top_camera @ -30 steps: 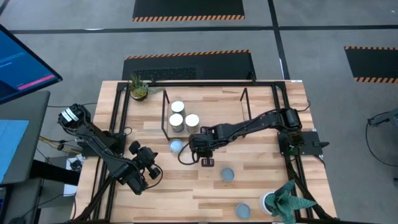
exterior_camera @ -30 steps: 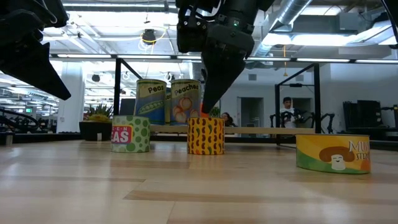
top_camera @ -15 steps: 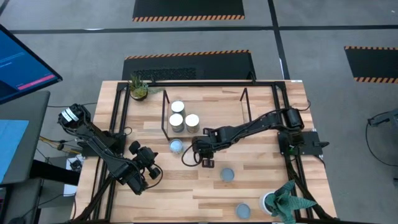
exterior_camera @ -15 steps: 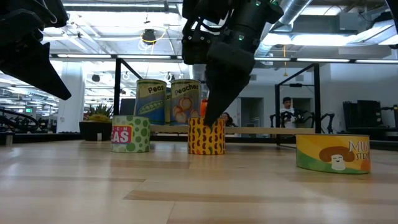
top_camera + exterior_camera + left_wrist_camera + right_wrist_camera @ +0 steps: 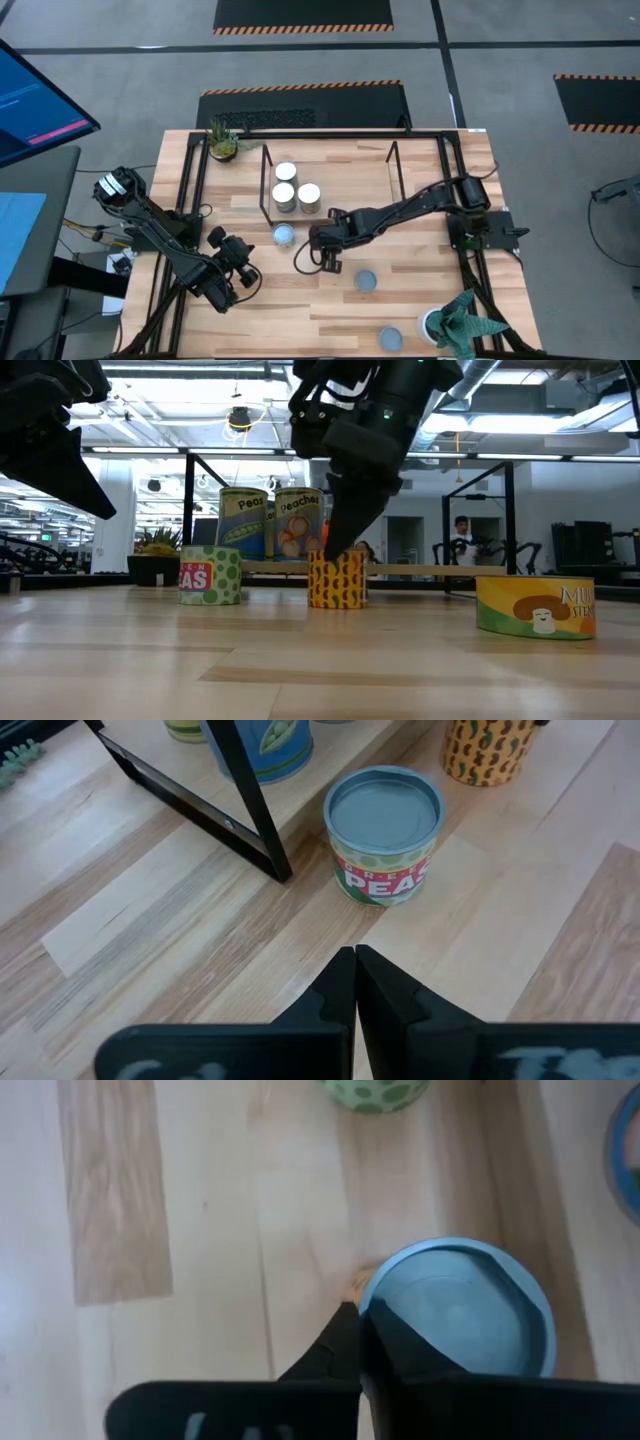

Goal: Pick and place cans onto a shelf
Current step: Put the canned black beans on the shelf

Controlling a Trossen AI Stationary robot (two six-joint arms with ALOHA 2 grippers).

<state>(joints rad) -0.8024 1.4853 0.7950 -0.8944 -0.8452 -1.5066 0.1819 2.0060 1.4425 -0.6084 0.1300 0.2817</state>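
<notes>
Pale wood planks make up the table (image 5: 420,290) I work at, edged by a black frame. My right gripper (image 5: 326,257) reaches to the middle of the table, fingers closed on the rim of a yellow can with dark markings (image 5: 337,579). In my right wrist view that can shows a round blue-grey top (image 5: 456,1308) with its rim between my closed fingers. It stands upright on the table, in front of the shelf (image 5: 330,185), not on it.

Three cans (image 5: 286,185) sit on the shelf's left end, two of them labelled peas and peaches in the low view. A green spotted peas can (image 5: 284,235) stands on the table just in front of the shelf's left corner. A mushroom can (image 5: 536,606) stands well apart to one side, and another can (image 5: 390,338) lies near the table's front edge.

My left gripper (image 5: 232,268) waits near the table's left edge, fingers closed and holding nothing.
</notes>
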